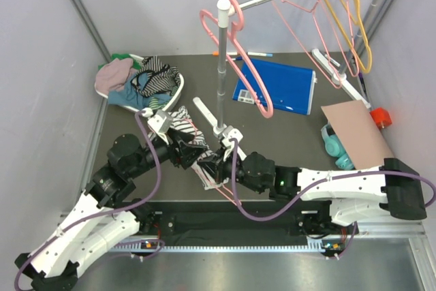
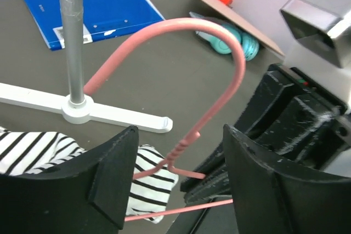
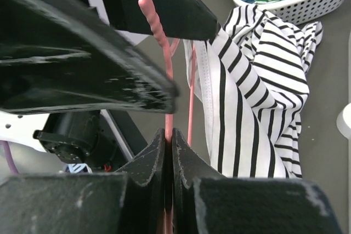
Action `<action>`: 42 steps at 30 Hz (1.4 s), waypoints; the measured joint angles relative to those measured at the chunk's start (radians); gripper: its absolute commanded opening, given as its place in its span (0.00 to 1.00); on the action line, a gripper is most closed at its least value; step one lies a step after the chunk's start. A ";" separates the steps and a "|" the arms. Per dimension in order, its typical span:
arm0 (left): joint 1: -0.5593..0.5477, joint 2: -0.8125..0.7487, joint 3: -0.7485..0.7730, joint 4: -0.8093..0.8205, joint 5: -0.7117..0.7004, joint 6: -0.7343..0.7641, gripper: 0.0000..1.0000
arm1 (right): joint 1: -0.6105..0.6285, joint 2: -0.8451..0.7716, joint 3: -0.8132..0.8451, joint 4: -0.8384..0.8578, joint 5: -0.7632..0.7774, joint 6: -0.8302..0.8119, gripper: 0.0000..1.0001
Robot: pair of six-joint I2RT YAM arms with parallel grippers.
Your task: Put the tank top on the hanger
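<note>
Hanger (image 3: 166, 91) clamped in R gripper (image 3: 169, 138); L gripper (image 2: 180, 138) spread near its neck. Close L on neck, then open R.

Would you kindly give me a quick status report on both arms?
Right gripper shut on hanger wire. Left gripper open around hanger neck. Tank top bunched against hanger. Rack pole close behind.

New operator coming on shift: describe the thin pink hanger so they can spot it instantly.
Find the upright metal pole at the centre. Just in front of its foot, the fingers of the right gripper pinch the hanger. It is thin wire with a twisted neck, unlike the thick pink hanger hung at the pole's top.
</note>
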State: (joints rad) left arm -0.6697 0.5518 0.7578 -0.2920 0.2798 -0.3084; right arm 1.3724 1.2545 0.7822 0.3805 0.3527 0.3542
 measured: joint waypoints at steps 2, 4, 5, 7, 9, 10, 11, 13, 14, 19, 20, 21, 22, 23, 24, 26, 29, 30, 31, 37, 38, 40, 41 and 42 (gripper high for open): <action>0.000 0.019 0.002 -0.003 -0.005 0.015 0.50 | 0.000 0.001 0.000 0.003 -0.006 0.008 0.00; 0.000 0.029 0.003 -0.010 -0.012 0.031 0.38 | 0.000 0.004 0.000 0.014 -0.006 0.011 0.00; 0.000 0.031 0.003 -0.011 -0.021 0.040 0.33 | 0.000 0.007 0.000 0.016 -0.006 0.014 0.00; 0.000 0.034 0.003 -0.017 -0.032 0.056 0.16 | 0.000 0.018 0.001 0.023 -0.006 0.016 0.00; 0.002 0.034 0.003 -0.036 -0.058 0.093 0.05 | 0.000 0.027 0.006 0.030 -0.006 0.022 0.00; 0.005 0.034 0.003 -0.048 -0.072 0.104 0.00 | 0.000 0.028 0.007 0.039 0.000 0.024 0.01; 0.007 0.034 0.003 -0.054 -0.082 0.108 0.00 | 0.000 0.028 0.008 0.037 0.006 0.024 0.03; 0.005 0.034 0.003 -0.056 -0.087 0.119 0.00 | 0.000 0.032 0.009 0.039 0.012 0.027 0.11; 0.005 0.034 0.003 -0.056 -0.088 0.124 0.00 | 0.000 0.032 0.009 0.038 0.014 0.032 0.14; 0.000 0.042 0.003 -0.058 -0.087 0.153 0.00 | 0.000 0.027 0.009 0.029 0.032 0.047 0.62; -0.001 0.042 0.003 -0.058 -0.087 0.162 0.00 | 0.000 0.021 0.009 0.021 0.033 0.054 0.67; -0.001 0.042 0.003 -0.060 -0.091 0.172 0.00 | 0.000 0.009 0.008 0.010 0.038 0.057 0.73; -0.001 0.042 0.003 -0.060 -0.095 0.179 0.00 | 0.000 -0.007 0.006 -0.003 0.041 0.062 0.75; -0.001 0.042 0.001 -0.059 -0.103 0.186 0.00 | 0.000 -0.029 0.000 -0.011 0.043 0.068 0.76; -0.001 0.042 -0.001 -0.060 -0.114 0.191 0.00 | 0.000 -0.059 -0.012 -0.021 0.045 0.070 0.78; -0.001 0.042 -0.006 -0.061 -0.138 0.203 0.00 | 0.000 -0.138 -0.049 -0.047 0.050 0.085 0.78; -0.001 0.048 -0.008 -0.060 -0.179 0.209 0.00 | 0.001 -0.269 -0.110 -0.092 0.061 0.104 0.77; -0.001 0.055 -0.008 -0.060 -0.196 0.211 0.00 | 0.002 -0.302 -0.123 -0.107 0.067 0.111 0.76; -0.001 0.064 -0.008 -0.061 -0.210 0.212 0.00 | 0.004 -0.336 -0.136 -0.122 0.072 0.117 0.76; -0.001 0.157 -0.006 -0.064 -0.288 0.212 0.00 | 0.134 -0.318 -0.149 -0.164 0.130 0.149 0.71; -0.001 0.168 -0.006 -0.069 -0.298 0.212 0.00 | 0.163 -0.283 -0.149 -0.156 0.136 0.161 0.71; -0.001 0.177 -0.006 -0.079 -0.312 0.212 0.00 | 0.204 -0.173 -0.149 -0.126 0.140 0.190 0.69; -0.001 0.177 -0.006 -0.081 -0.320 0.211 0.00 | 0.216 -0.124 -0.149 -0.116 0.140 0.203 0.69; -0.001 0.173 -0.006 -0.081 -0.326 0.211 0.00 | 0.227 -0.062 -0.149 -0.102 0.142 0.220 0.69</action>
State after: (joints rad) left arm -0.6704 0.7246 0.7521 -0.3729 -0.0463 -0.0978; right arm 1.5990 1.1927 0.6334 0.2783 0.4950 0.5747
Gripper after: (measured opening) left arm 0.127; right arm 0.695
